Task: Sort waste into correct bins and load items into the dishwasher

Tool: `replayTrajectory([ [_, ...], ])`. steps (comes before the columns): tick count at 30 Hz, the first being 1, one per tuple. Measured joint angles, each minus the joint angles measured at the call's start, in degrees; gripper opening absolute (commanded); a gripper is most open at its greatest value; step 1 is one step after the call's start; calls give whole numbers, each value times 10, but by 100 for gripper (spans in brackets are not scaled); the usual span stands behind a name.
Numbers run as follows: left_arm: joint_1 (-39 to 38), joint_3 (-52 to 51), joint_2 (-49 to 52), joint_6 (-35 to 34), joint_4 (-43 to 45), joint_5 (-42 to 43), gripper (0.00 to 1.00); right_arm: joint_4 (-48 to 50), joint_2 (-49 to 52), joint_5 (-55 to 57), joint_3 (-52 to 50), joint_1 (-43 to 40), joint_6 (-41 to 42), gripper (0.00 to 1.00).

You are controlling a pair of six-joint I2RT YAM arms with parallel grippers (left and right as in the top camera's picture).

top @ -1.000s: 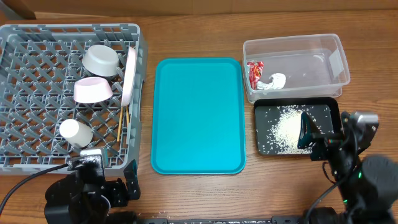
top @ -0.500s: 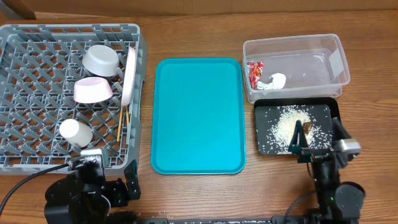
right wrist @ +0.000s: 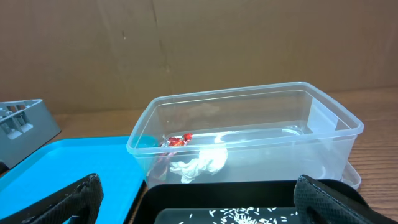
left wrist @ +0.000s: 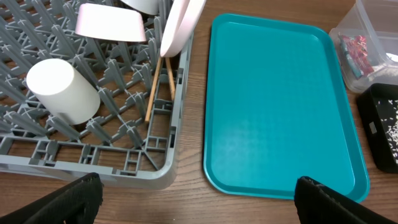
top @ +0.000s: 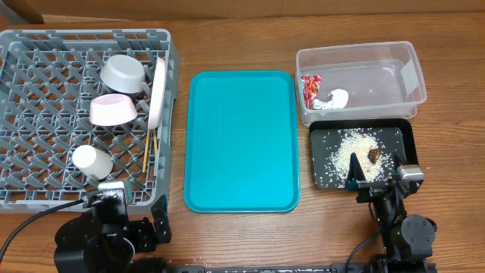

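The worktop (top: 227,45) carries everything; biggest on it is the rack (top: 38,114) at far left, then the teal tray (top: 241,140) in the middle with nothing on it, then the tub (top: 379,80) at far right and the black tray (top: 394,140) just in front of the tub; in the rack the plate (top: 159,91) stands on edge along the right wall, the grey-green bowl (top: 123,73) and the pink bowl (top: 114,110) lie tipped beside it, the cup (top: 92,161) lies nearer the front, and the chopsticks (top: 149,152) lean through the lattice below the plate; the wrapper (top: 309,89) and the tissue (top: 333,99) lie together at the left end of the tub; the rice (top: 352,152) is scattered over the black tray with the brown bit (top: 373,155) among the grains; the left end effector (left wrist: 200,200) hangs high by the rack's near corner, fingers spread wide and holding nothing; the right end effector (top: 377,176) sits over the near edge of the black tray, likewise spread and bare; judging by how things lie, sorting and loading both look finished, so the step in hand seems to be the close; the next move likely calls only for checking for stray grains and parking both arms clear
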Motion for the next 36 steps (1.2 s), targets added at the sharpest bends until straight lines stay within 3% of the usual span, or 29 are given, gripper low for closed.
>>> replayTrajectory([
  [20,0,-3,-2,0,15,4,100,0,0,0,0,0,-2,100],
  [25,-14,-139,-78,2,224,16,100,0,0,0,0,0,-2,100],
  [29,-35,-323,-164,2,402,40,100,0,0,0,0,0,-2,100],
  [31,-48,-430,-214,2,536,53,100,0,0,0,0,0,-2,100],
  [36,-51,-546,-242,2,759,33,100,0,0,0,0,0,-2,100],
])
